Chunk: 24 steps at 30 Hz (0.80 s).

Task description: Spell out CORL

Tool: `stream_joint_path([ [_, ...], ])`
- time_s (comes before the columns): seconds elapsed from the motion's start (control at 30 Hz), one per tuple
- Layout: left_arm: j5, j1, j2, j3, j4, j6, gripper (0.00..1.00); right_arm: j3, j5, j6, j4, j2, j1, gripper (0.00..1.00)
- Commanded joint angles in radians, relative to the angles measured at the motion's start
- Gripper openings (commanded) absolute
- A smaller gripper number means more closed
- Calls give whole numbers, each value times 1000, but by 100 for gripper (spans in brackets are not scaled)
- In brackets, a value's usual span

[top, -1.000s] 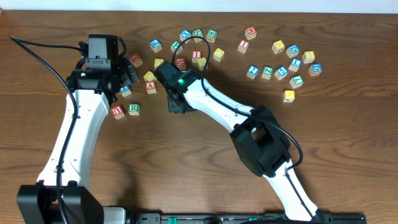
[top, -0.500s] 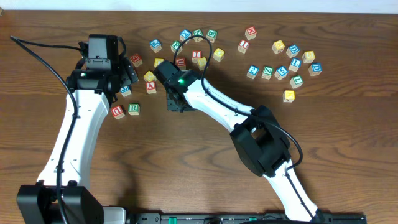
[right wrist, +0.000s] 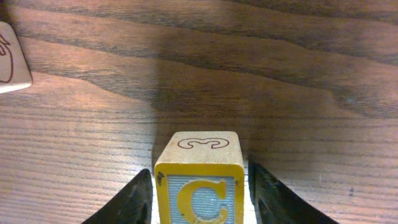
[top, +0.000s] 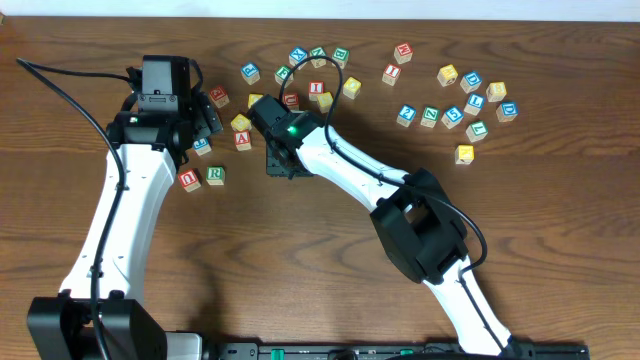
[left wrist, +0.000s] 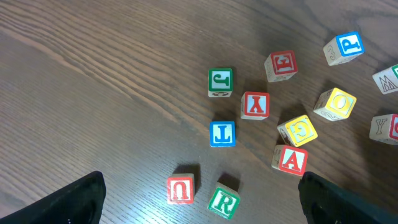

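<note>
My right gripper [top: 278,162] [right wrist: 199,200] is opening around a yellow C block [right wrist: 199,180], which rests between its fingers on the wood; in the overhead view the gripper hides the block. A red U block [top: 189,180] [left wrist: 180,188] and a green R block [top: 215,175] [left wrist: 223,201] sit side by side on the table at the left. My left gripper [top: 197,125] [left wrist: 199,199] is open and empty above them. I cannot pick out an L block for certain.
Several loose letter blocks lie just behind both grippers, among them a red A block [top: 242,139] [left wrist: 291,160]. More blocks are scattered at the back right [top: 452,115]. A pale block [right wrist: 11,56] lies to the left of the right gripper.
My right gripper has shifted slightly left and back around the C block. The left arm and the U and R blocks have not moved.
</note>
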Motion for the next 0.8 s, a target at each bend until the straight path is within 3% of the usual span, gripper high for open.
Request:
stream_joint_path([
  [0.0,-13,0,3,24,0,-13,98,-18,-13,11,-24,30,-4,54],
  [0.57,-13,0,3,23,-1,-13,98,-18,43,-90,-94,-270,-62,62],
  [0.6,-13,0,3,23,-1,-13,98,-18,43,-108,-100,-294,-73,67],
  [0.63,-13,0,3,24,-1,-13,98,-18,43,-133,-109,-320,-85,79],
  [0.67,-13,0,3,23,-1,-13,98,-18,43,-168,-119,-351,-102,99],
  [0.77,-13,0,3,23,-1,-13,98,-18,43,-260,-145,-417,-158,99],
])
